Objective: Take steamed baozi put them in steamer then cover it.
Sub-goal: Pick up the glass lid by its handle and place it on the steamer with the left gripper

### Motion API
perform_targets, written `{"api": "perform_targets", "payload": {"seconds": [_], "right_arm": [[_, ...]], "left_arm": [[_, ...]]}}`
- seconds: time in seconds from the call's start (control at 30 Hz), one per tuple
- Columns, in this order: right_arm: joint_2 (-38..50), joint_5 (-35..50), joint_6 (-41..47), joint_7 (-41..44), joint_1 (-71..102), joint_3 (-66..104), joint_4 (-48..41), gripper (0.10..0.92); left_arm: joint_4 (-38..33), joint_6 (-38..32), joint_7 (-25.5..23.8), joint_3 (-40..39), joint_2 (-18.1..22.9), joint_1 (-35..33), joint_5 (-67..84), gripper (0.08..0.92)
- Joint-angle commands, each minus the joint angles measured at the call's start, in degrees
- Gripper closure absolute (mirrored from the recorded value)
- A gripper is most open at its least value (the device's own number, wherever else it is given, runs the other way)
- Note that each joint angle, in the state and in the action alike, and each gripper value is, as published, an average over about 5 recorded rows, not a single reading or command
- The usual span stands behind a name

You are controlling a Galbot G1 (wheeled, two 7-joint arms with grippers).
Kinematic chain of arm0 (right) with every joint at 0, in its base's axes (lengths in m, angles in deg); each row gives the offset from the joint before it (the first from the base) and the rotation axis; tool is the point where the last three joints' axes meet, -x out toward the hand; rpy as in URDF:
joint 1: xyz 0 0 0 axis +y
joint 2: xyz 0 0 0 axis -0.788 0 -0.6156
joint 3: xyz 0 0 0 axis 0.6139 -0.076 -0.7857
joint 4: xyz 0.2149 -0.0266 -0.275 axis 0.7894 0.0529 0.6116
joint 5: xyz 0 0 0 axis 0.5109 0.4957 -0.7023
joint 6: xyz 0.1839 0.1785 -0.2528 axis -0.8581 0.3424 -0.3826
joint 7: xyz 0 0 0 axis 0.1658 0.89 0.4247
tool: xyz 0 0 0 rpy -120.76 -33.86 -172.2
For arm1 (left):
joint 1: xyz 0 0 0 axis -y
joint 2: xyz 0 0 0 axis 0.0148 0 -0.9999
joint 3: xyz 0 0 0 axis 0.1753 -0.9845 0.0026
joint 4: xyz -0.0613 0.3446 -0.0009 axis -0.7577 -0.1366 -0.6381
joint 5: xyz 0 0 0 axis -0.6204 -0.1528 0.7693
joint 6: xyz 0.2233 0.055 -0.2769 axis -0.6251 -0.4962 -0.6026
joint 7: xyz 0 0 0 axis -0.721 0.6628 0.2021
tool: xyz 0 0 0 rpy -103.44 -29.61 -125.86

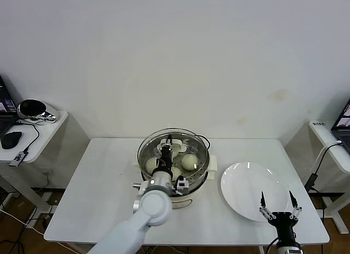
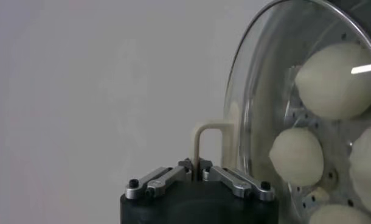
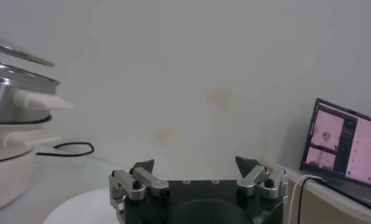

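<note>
Cover [image 1: 173, 151] handle sits pinched in the closed left hand [image 1: 167, 146], over the steamer [image 1: 191, 177].

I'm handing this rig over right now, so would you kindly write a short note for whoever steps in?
Left gripper: shut on the lid handle, holding the lid over the steamer.
Right gripper: open, empty, above the plate.
Buns: in the steamer, under the glass.
Done: buns loaded, plate cleared.
Left: in the right wrist view the lid looks tilted off the rim; seat it, let go, pull the left arm back.
</note>
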Motion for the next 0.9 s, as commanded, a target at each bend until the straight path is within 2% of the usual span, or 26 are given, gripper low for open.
{"api": "perform_targets", "payload": {"seconds": [0.03, 0.9], "right_arm": [[-0.02, -0.17, -0.08, -0.03, -0.05, -0.22, -0.11, 0.203], [0.29, 0.03, -0.41, 0.05, 0.17, -0.39, -0.24, 0.203]], "left_arm": [[0.64, -0.4, 0.14, -0.11, 2.02, -1.8, -2.2, 0.873], [3.51, -2.04, 2.16, 0.63, 3.33, -2.96, -3.4, 0.873]]}}
